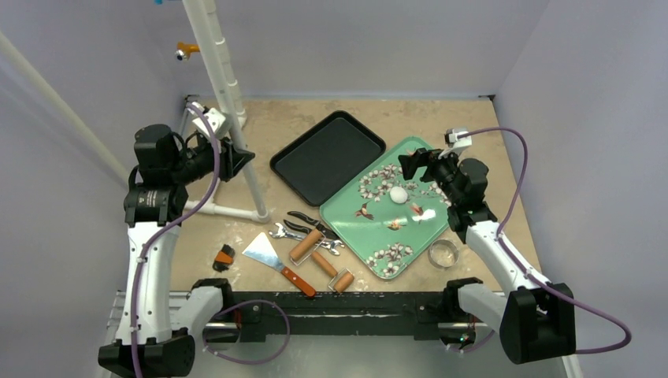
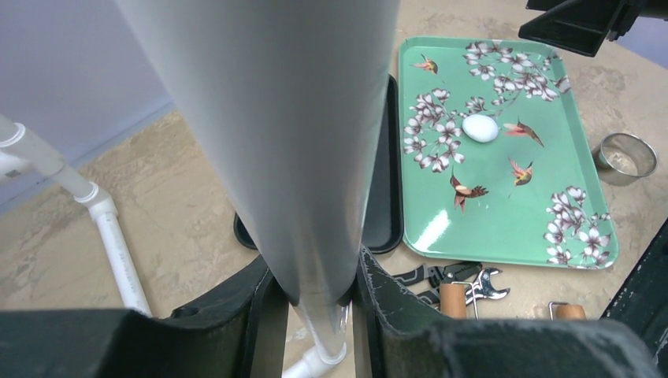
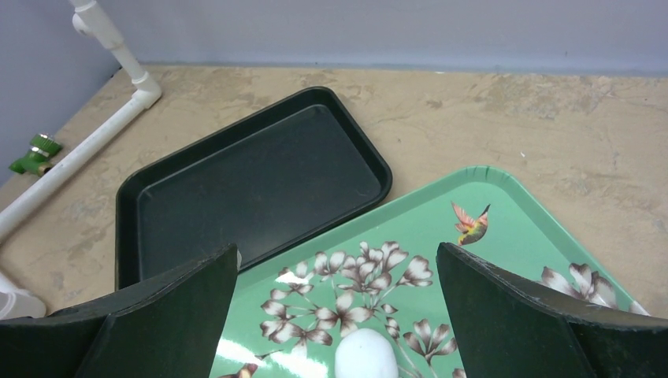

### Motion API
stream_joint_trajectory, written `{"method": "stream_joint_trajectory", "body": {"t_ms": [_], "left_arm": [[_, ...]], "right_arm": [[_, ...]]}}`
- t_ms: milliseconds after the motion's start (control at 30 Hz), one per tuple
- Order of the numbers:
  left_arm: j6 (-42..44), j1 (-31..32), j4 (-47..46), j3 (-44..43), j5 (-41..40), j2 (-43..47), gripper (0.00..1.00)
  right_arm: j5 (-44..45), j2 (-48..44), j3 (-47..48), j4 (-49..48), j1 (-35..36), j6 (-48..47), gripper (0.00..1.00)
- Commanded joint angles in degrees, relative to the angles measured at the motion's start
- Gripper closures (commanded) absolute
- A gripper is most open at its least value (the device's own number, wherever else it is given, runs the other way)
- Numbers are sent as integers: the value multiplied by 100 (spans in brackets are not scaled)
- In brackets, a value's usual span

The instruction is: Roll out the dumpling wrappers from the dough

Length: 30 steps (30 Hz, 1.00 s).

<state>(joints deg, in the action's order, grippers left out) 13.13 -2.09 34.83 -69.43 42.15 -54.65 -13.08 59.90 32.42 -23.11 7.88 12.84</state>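
A smooth white ball of dough (image 1: 399, 194) (image 2: 480, 127) (image 3: 366, 356) lies near the middle of the green flowered tray (image 1: 370, 228) (image 2: 504, 228) (image 3: 512, 236). No dumpling wrappers are in view. My right gripper (image 1: 411, 165) (image 3: 337, 250) hovers open over the tray's far end. The dough shows between its wide-spread fingers, a little nearer to the camera. My left gripper (image 1: 243, 157) (image 2: 313, 264) is far to the left of the tray. It is shut on the upright white pipe (image 1: 224, 79) (image 2: 276, 118) of a plastic frame, with both fingers pressed against the pipe's sides.
A black tray (image 1: 327, 156) (image 3: 252, 181) lies beside the green one at the far left. A metal ring (image 1: 443, 253) (image 2: 628, 157) stands right of the green tray. Near the front lie a wooden roller (image 1: 306, 246), a scraper (image 1: 264, 253), pliers (image 1: 311, 222) and a wrench (image 1: 287, 232).
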Motion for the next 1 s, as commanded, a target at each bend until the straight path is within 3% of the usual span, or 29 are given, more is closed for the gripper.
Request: {"method": "stream_joint_trajectory", "body": {"t_ms": [0, 200, 367, 633, 767, 900, 967], "left_arm": [[14, -370, -54, 308, 142, 267, 100], [-490, -511, -449, 371, 715, 249, 100], [-279, -511, -296, 450, 1181, 176, 100], [947, -545, 873, 197, 2000, 323, 100], [1838, -771, 1885, -39, 2849, 316, 100], [2701, -793, 2854, -372, 3048, 77, 100], [3522, -793, 3672, -548, 3125, -43, 100]], "right_arm": [[-124, -101, 53, -96, 20, 34, 1], [-141, -71, 73, -93, 20, 43, 1], [-214, -65, 129, -73, 28, 46, 1], [-311, -94, 315, 33, 406, -139, 1], [-298, -26, 579, 352, 776, -435, 1], [-315, 77, 718, 422, 966, -582, 1], [-290, 122, 739, 438, 983, -588, 1]]}}
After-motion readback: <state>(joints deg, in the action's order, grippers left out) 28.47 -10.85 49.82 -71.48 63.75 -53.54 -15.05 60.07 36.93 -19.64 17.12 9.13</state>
